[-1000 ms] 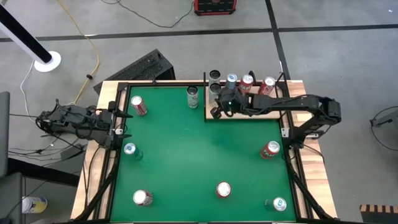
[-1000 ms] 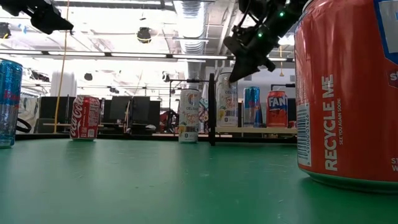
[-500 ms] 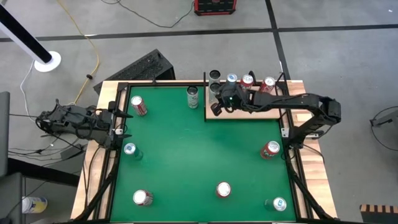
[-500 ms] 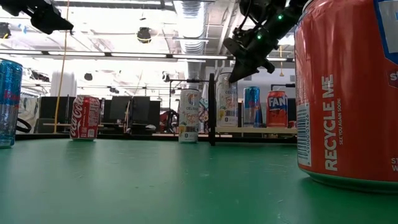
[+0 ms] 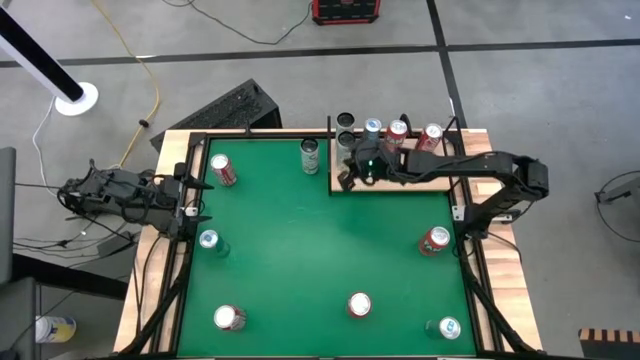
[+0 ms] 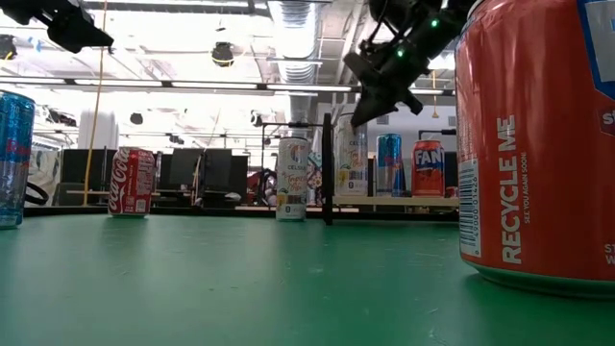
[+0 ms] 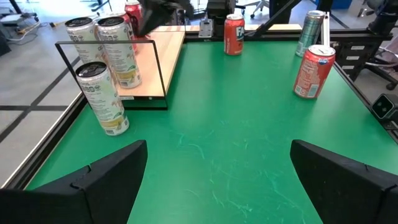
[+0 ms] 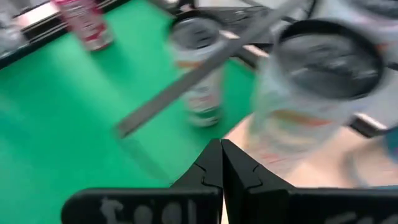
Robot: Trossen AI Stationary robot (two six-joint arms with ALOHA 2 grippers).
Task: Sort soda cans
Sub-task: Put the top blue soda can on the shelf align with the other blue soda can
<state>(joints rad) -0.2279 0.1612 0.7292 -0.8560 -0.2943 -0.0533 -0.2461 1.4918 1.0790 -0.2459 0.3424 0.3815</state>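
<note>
L claw [image 5: 190, 205] parked at the L edge of the green surface [image 5: 300, 250], fingers spread wide, nothing between them, touching nothing. L wrist view: both fingers [image 7: 93, 180] frame bare green felt.

Cans on the green, L to R in high view: red can [image 5: 222, 170] near far-L corner; teal can [image 5: 209, 241] just inboard of L claw; red can [image 5: 229, 318] near-L. Pale can [image 5: 309, 155] at far edge, mid-surface, just L of the dark divider frame [image 5: 331, 160]. Red can [image 5: 359, 305] near edge, centre-R. Red can [image 5: 434, 240] by R rail; teal can [image 5: 448, 327] near-R corner.

Wooden tray [image 5: 420, 185] in far-R corner, behind the divider. On it along the far edge: two dark-topped cans [image 5: 345, 125], a blue-silver can [image 5: 373, 128], two red cans [image 5: 397, 130] and [image 5: 431, 135].

R claw [image 5: 347, 178] over tray's L end, just inside the divider, fingers pinched fully together, holding nothing. Low view: it hangs in the air with its tips overlapping the top of the tall pale can. R wrist view: shut fingertips [image 8: 219, 163] point toward a pale can [image 8: 311, 93] close ahead; blurred, so contact can't be judged, prob. apart. Divider bar and a second pale can [image 8: 199, 74] lie beyond it. R arm [image 5: 470, 165] stretches across the tray cans from the R rail.
</note>
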